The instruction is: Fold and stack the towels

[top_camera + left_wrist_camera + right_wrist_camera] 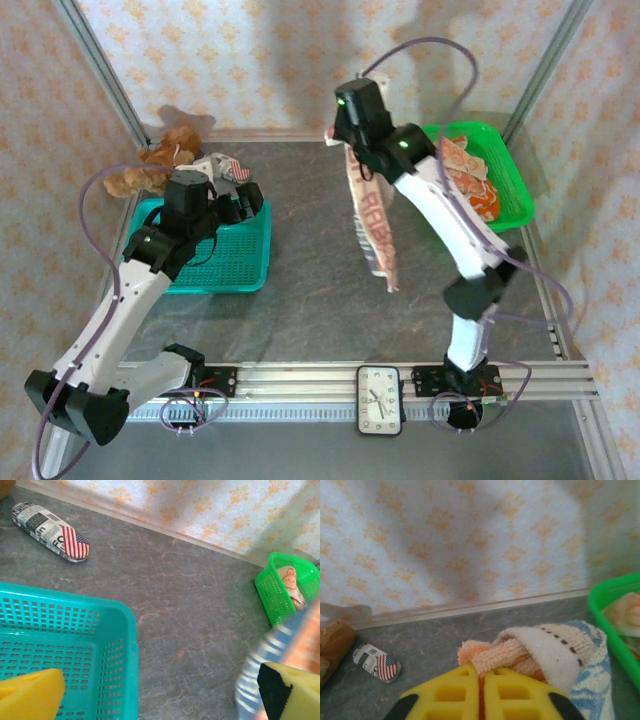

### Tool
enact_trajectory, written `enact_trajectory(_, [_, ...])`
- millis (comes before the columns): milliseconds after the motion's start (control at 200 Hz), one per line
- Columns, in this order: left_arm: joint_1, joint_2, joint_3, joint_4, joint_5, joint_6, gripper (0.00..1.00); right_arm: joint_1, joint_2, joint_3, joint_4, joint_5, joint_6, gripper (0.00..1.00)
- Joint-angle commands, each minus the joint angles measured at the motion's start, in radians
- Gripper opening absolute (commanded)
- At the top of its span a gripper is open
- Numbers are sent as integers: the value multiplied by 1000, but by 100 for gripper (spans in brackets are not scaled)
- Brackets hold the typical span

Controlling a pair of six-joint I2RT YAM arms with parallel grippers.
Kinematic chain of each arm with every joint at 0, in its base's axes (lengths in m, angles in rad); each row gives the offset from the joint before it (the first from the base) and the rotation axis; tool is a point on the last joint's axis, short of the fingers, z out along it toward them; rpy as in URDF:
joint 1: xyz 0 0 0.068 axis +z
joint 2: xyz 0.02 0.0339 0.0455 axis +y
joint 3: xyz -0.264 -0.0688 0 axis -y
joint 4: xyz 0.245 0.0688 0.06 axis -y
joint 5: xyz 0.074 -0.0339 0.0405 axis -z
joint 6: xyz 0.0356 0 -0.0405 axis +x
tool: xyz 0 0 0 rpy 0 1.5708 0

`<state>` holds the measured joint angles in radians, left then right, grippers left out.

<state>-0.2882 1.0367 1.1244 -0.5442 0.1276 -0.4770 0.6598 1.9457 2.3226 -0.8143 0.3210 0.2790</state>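
Note:
A cream and orange towel (372, 225) with "RABBIT" lettering hangs full length above the middle of the table. My right gripper (340, 135) is shut on its top corner. In the right wrist view the yellow fingers (450, 695) pinch a bunched orange and cream fold of that towel (545, 650). More towels (468, 175) lie crumpled in the green basket (515, 190) at the back right. My left gripper (240, 200) hovers open over the right rim of the teal basket (250, 275), holding nothing. Its wrist view catches the hanging towel (260, 670) as a blur at the right.
A brown teddy bear (160, 160) and a small striped glasses case (228, 168) lie at the back left, behind the teal basket. A clock (380, 400) sits on the front rail. Bare grey tabletop (200, 620) lies between the two baskets.

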Motion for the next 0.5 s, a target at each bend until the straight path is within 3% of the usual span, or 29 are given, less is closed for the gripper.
enact_trajectory(0, [-7, -48, -14, -65, -42, 16, 100, -15, 207, 237, -62, -85, 7, 50])
enact_trajectory(30, [-6, -57, -15, -76, -44, 16, 100, -18, 267, 323, -96, -90, 13, 62])
enact_trajectory(55, [-6, -63, -16, -85, -47, 16, 100, -21, 312, 383, -119, -100, 16, 66])
enact_trajectory(115, [-6, -77, -22, -102, -46, 15, 100, -28, 372, 465, -151, -129, 28, 67])
enact_trajectory(185, [-7, -85, -29, -114, -45, 1, 100, -39, 369, 435, -140, -161, 46, 67])
enact_trajectory(355, [-10, -64, -55, -102, -5, -51, 99, -50, 221, 149, -69, -142, 20, 68])
enact_trajectory(495, [-67, 15, -38, -102, -21, -96, 93, -87, 18, -229, 51, -165, 24, 68])
